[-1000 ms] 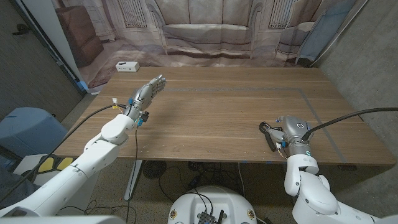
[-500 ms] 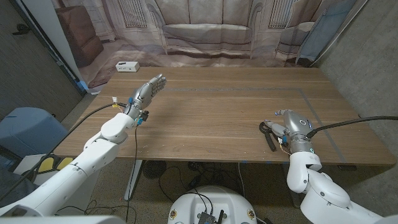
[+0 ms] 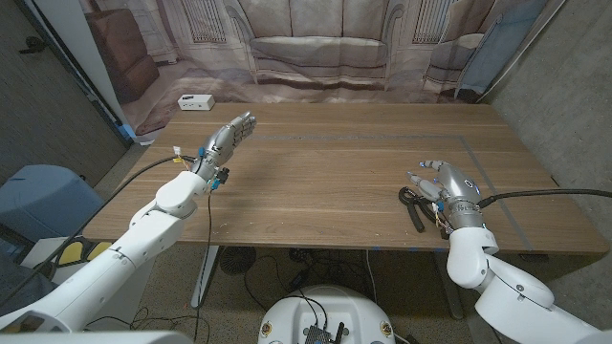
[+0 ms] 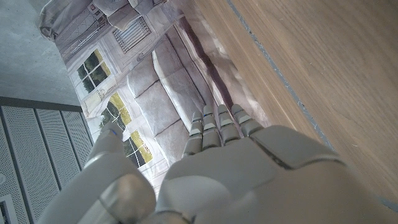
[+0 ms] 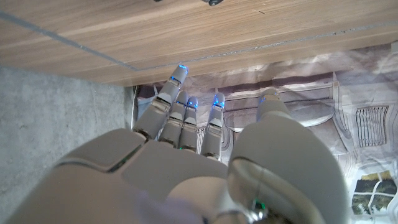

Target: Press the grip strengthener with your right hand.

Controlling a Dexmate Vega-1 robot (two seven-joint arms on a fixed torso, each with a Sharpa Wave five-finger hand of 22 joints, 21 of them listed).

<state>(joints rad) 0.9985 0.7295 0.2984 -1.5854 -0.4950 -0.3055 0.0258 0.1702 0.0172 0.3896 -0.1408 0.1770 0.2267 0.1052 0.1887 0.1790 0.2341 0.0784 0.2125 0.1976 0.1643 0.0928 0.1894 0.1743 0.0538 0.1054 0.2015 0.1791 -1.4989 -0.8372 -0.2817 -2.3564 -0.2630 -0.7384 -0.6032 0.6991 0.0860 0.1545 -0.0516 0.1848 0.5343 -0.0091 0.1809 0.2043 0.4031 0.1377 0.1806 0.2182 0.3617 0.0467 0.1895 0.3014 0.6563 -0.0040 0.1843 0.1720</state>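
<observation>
The black grip strengthener (image 3: pixel 413 206) lies on the wooden table (image 3: pixel 325 172) near its front right edge. My right hand (image 3: pixel 449 187) is just to the right of it, fingers spread and holding nothing; whether a fingertip touches a handle I cannot tell. In the right wrist view the same hand (image 5: pixel 186 162) shows straight fingers with blue-lit tips and nothing between them. My left hand (image 3: pixel 228 139) hovers over the table's left side with fingers stretched out and nothing held, as the left wrist view (image 4: pixel 236 162) also shows.
A small white box (image 3: pixel 195 101) sits at the table's far left corner. Thin tape lines (image 3: pixel 488 177) run across the right part of the tabletop. A printed backdrop of a sofa (image 3: pixel 316 48) hangs behind the table.
My right hand has turned and opened its fingers, coming off the grip strengthener and shifting slightly right and farther back. The strengthener stays in place. The left hand has not moved.
</observation>
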